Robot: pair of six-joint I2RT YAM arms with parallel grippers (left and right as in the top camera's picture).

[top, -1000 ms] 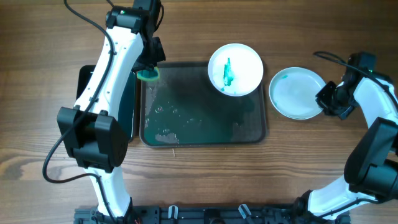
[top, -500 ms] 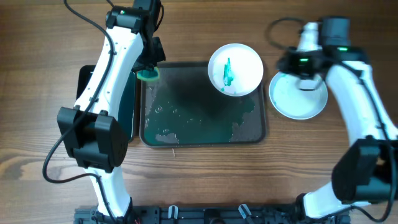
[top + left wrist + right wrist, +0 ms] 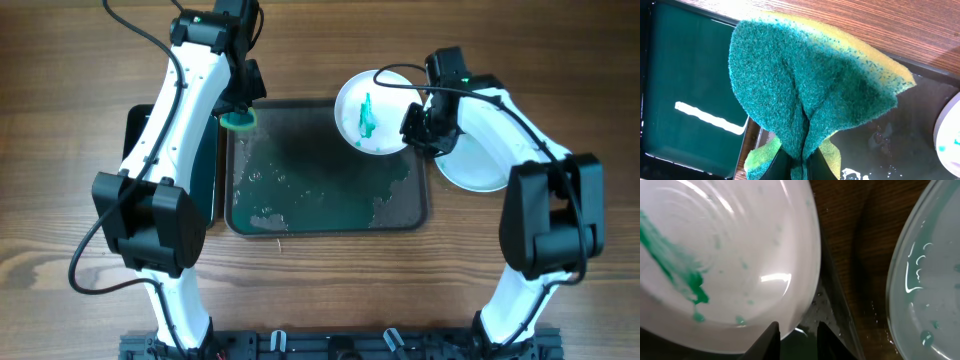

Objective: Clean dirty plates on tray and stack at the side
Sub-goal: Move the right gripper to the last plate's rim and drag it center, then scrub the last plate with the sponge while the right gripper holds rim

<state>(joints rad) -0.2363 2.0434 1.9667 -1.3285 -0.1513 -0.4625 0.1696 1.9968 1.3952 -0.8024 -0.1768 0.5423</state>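
Observation:
A white plate (image 3: 385, 100) smeared with green (image 3: 730, 255) sits on the back right corner of the dark wet tray (image 3: 330, 190). My right gripper (image 3: 419, 130) is open at that plate's right rim, and in the right wrist view its fingers (image 3: 799, 336) stand either side of the rim's edge. A clean white plate (image 3: 485, 160) rests on the table right of the tray, its edge (image 3: 935, 280) in the wrist view too. Over the tray's back left corner my left gripper (image 3: 240, 108) is shut on a green and yellow sponge (image 3: 810, 85), pinched and folded between the fingers (image 3: 802, 167).
A black basin of teal water (image 3: 685, 90) stands left of the tray, mostly under the left arm (image 3: 170, 130) in the overhead view. Water drops and puddles lie on the tray floor (image 3: 265, 215). Bare wood surrounds the tray.
My right arm has swung from the far right, across the clean plate, to the dirty plate's right rim. The left arm and sponge have not moved.

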